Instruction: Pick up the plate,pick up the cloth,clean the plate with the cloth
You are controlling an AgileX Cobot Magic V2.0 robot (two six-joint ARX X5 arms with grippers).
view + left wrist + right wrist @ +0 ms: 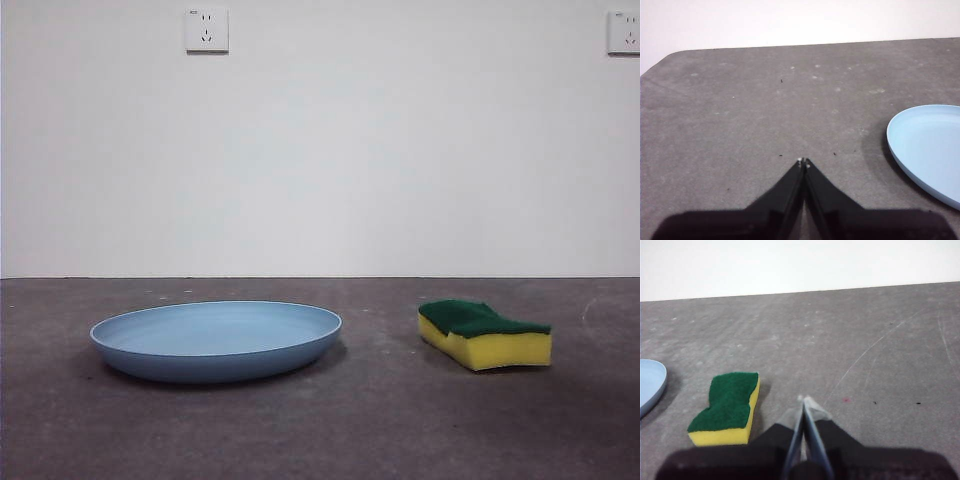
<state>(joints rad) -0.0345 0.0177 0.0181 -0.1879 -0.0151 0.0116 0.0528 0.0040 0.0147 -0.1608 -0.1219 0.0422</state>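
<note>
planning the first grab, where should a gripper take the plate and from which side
Probably at the raised rim of the plate: it lies flat and far too wide to span, so one jaw over the rim and one under its sloping wall. The left gripper, jaws shut now, is near it, so the rim edge facing that arm looks easiest.

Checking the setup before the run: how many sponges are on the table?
1. The sponge lies flat on the table, green side up, beside the plate and apart from it. No other sponge shows in any view.
</note>
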